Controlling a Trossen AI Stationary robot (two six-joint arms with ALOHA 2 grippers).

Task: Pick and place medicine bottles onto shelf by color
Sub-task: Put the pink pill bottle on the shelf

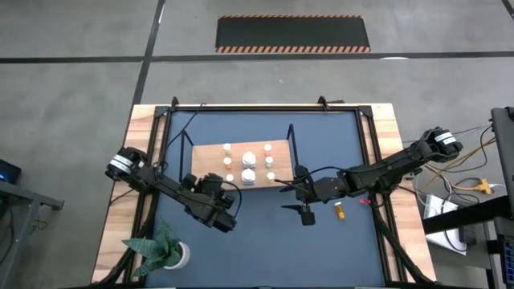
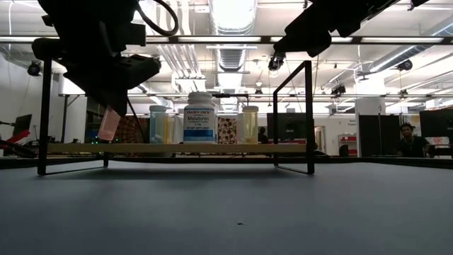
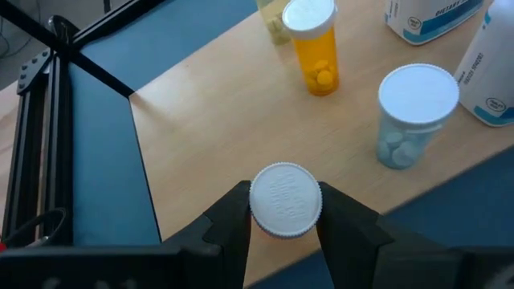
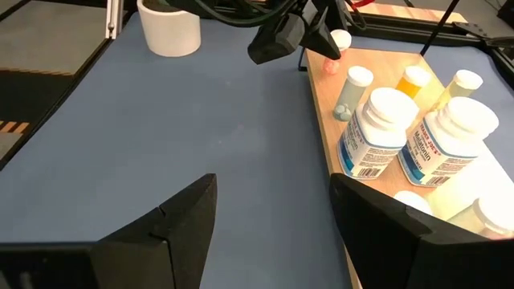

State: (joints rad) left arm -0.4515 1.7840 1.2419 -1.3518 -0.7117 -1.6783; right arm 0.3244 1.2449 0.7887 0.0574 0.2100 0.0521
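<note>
My left gripper (image 3: pixel 283 221) has its jaws clamped on the white cap of a small pink bottle (image 2: pixel 109 123), and it hangs over the near left corner of the shelf (image 3: pixel 209 120), the bottle's base a little above the board in the low view. I judge it light and stiff, a smooth plastic cylinder that could slip or swing if held only by the cap; a hold lower on the body would be steadier, but the cap grip lets me set it down upright without knocking its neighbours. Those are near: an orange bottle (image 3: pixel 315 48) and a pale blue bottle (image 3: pixel 411 112) with white caps, and two big white bottles (image 4: pixel 376 132) further along. My right gripper (image 1: pixel 306 210) waits over the bare table just in front of the shelf, jaws wide apart, holding nothing. One orange vial (image 1: pixel 339 210) lies on its side on the table beside it, and I judge it will roll if nudged, so I'd take it across the body
</note>
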